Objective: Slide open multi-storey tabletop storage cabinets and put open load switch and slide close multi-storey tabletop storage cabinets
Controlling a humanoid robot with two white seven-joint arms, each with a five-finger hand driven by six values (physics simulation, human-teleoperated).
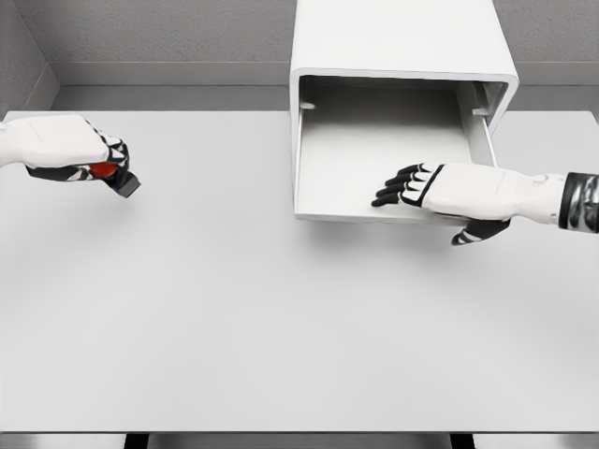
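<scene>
Red shows inside the left hand [98,159], clenched on the switch [117,176]. The drawer [374,150] stands open under the relaxed right hand [426,187]; carry the switch level, release low inside.

Each arm ends in a five-finger hand. The left hand [80,150] has a smooth white shell over the back and wrist; its fingers are black with white segment plates. The right hand [440,192] carries the same white back shell, black fingers with white knuckle plates, and a black thumb. Behind the right hand's white forearm casing sits a glossy dark cuff.
</scene>
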